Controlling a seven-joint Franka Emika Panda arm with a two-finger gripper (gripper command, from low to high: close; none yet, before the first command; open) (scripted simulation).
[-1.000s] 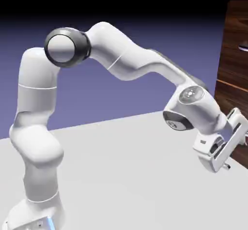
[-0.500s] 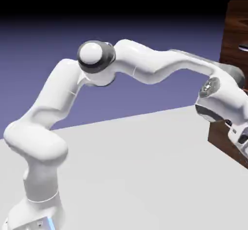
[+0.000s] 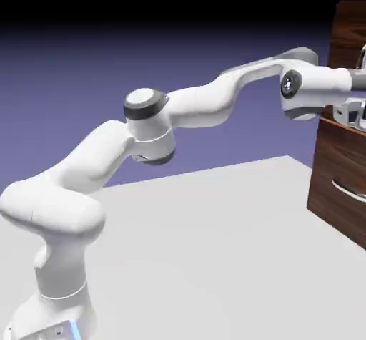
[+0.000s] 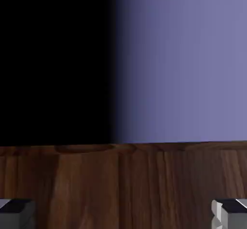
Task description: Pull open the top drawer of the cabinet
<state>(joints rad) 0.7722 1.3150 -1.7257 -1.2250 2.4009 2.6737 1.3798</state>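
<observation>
ok so the gripper (image 4: 123, 214) is spread wide, and the top drawer (image 3: 347, 39) looks to be dead ahead of its tips, right under the top edge of the cabinet (image 3: 325, 206)

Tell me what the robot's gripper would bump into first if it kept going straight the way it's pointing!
Probably the cabinet's brown wood, which shows beyond the open gripper; how far off is unclear.
</observation>
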